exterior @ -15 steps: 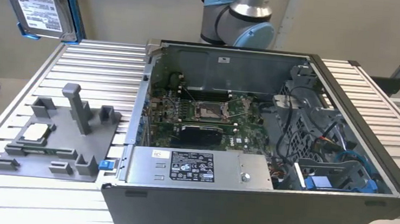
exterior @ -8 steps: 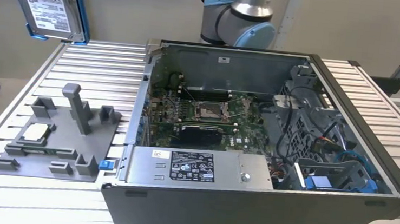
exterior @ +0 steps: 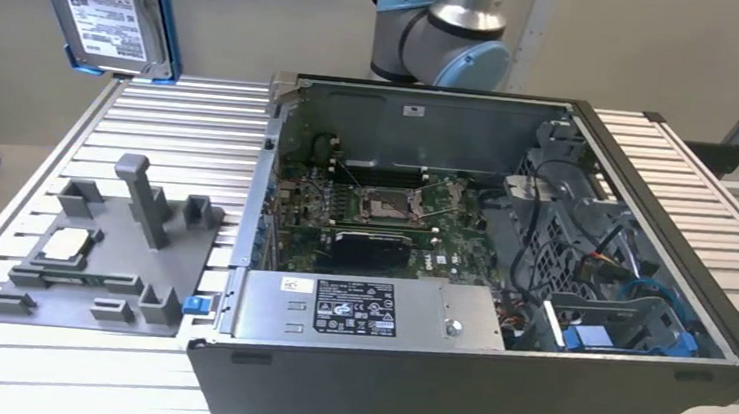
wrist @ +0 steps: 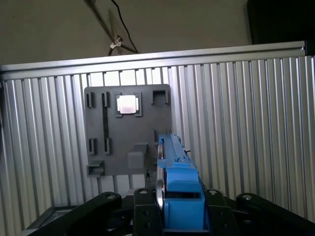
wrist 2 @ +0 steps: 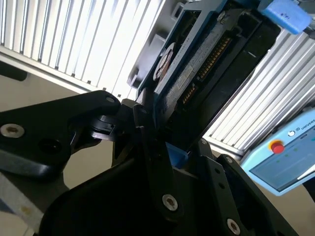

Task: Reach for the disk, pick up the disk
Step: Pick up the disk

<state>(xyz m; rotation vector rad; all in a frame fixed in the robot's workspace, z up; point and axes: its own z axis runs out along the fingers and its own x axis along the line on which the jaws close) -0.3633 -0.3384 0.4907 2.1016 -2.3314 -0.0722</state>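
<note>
My pincer (wrist: 178, 209) is clamped on the disk (exterior: 113, 9), which hangs on edge high above the worktop (exterior: 190, 111) at the exterior view's left. I judge it stiff, fairly heavy and shock-sensitive. The hold seems to be across its thickness, though the contact is partly hidden.

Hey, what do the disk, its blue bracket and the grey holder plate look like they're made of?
The disk looks like metal: silver-grey, dull sheen, with a white paper-like label. Its bracket looks like plastic: solid blue, matte. The holder plate seems plastic too, uniform matte grey, though that's uncertain.
</note>
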